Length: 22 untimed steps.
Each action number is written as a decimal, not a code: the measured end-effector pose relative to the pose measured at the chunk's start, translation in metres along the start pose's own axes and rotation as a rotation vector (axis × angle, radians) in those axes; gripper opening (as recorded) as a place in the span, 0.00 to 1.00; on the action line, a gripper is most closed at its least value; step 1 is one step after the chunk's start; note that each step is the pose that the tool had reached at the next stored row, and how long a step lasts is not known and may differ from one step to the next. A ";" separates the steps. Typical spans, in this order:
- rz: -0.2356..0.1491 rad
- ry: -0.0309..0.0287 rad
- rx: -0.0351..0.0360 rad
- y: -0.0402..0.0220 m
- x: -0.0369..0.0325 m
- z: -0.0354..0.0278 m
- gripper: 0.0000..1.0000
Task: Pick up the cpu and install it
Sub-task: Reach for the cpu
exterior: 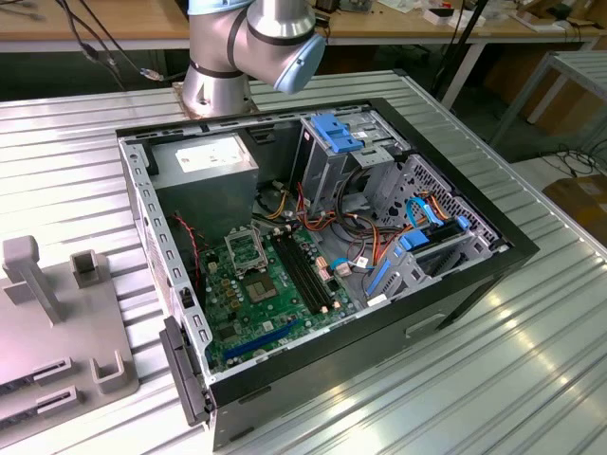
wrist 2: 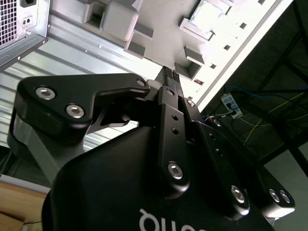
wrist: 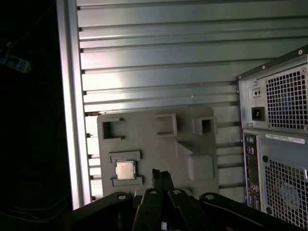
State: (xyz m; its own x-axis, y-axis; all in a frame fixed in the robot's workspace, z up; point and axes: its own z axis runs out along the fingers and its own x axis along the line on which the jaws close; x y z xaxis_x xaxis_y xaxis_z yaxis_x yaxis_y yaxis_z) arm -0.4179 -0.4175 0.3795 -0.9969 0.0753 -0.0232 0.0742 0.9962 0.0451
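I am holding my claw with its two fingers pressed together and nothing between them; both wrist views show the tips meeting in a narrow line. It is hanging above the grey tray, well apart from everything on it, so I am touching nothing.

Just beyond my fingertips in the first wrist view, the cpu is lying flat in its own small square pocket of the tray, silvery face up, with raised lips on two sides of it. It is sitting off to one side of my claw, not directly under it.

The tray is resting on the ribbed metal desk. Beside the tray, the computer case is lying on its side on the same desk.

In the exterior view the case is lying open, with the green board showing inside it. The square metal-framed socket is sitting on that board, towards the end of the case nearest my arm's base. I cannot tell whether its frame is up or latched.

As I am judging it, the task is barely beginning. The chip is not yet gripped or lifted, and both the carry across to the case and the seating in the socket are left to do.
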 end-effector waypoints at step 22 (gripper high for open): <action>0.000 0.0000 0.0000 -0.0011 0.0144 0.0001 0.11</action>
State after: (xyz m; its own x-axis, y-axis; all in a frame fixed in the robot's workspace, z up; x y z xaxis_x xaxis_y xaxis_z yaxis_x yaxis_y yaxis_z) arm -0.4324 -0.4175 0.3790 -0.9969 0.0753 -0.0232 0.0742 0.9962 0.0451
